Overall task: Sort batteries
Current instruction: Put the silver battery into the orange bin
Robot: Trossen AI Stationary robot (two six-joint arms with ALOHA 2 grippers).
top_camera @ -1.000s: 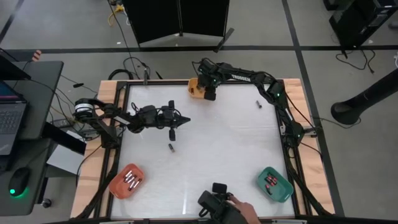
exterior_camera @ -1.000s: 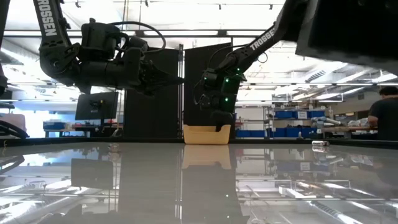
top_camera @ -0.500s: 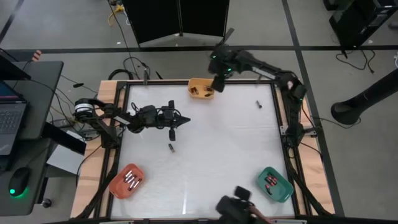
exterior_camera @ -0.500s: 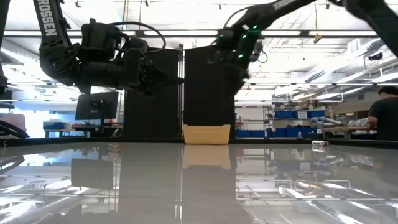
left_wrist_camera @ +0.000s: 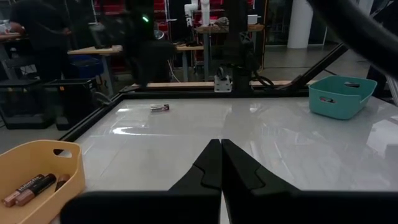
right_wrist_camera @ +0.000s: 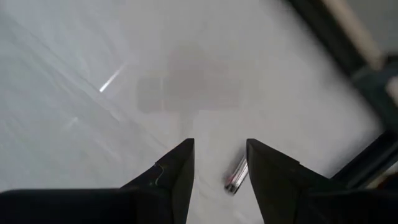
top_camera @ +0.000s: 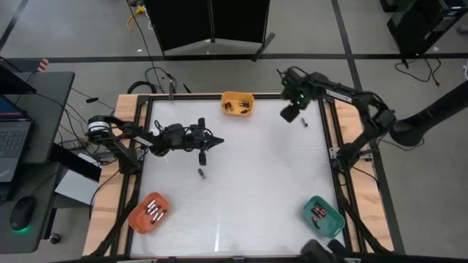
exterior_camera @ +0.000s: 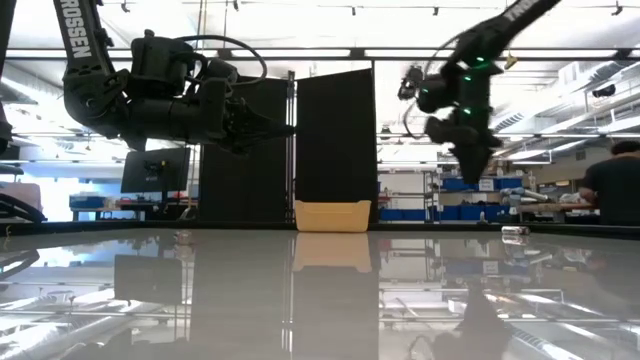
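We have the right end effector (top_camera: 290, 113) up over the far right corner of the bench (top_camera: 248, 183), fingers spread, lined up on a loose battery (top_camera: 303, 121) lying flat near the frame edge; in the right wrist view that cell (right_wrist_camera: 235, 178) sits just ahead between the fingertips, so this looks like a pick approach. Left end effector (top_camera: 204, 154) hangs pressed together and empty over the left-centre, likely parked beyond the second loose battery (top_camera: 200, 173). Sorted cells sit in the yellow bin (top_camera: 238, 104), orange bin (top_camera: 150, 212) and green bin (top_camera: 322, 216). Height above the cell is hard to judge, probably well clear.
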